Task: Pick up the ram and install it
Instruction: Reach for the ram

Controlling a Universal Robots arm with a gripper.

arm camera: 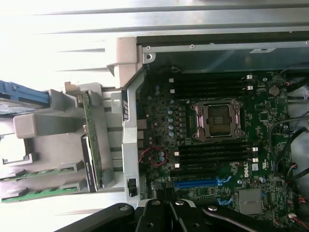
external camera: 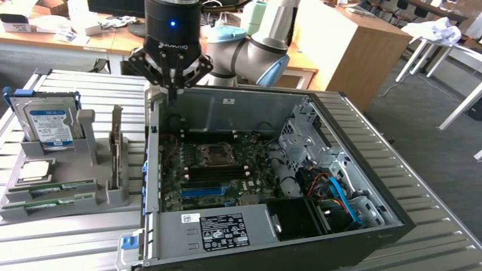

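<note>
The ram (external camera: 117, 145) is a thin green stick standing on edge in a slot of the grey holder (external camera: 89, 148), at the exterior view's left of the open computer case (external camera: 316, 130). In the wrist view the ram (arm camera: 91, 145) stands in that same holder (arm camera: 43, 126), at the lower left. My gripper (external camera: 171, 90) hangs shut above the case's far left corner, with nothing between its fingers, higher than the ram and behind it. Black gripper linkage (arm camera: 164, 215) shows at one edge of the wrist view. The motherboard (external camera: 197, 176) has bare dark memory slots (arm camera: 212, 154) beside the processor socket (arm camera: 217, 118).
The holder also carries a silver hard drive (external camera: 51, 125) with a blue-white label, a small square chip (external camera: 34, 171) and one more green stick standing on edge. A drive cage (external camera: 301, 141) and cables (external camera: 335, 195) fill the case's right. The slatted table (external camera: 68, 237) extends around it.
</note>
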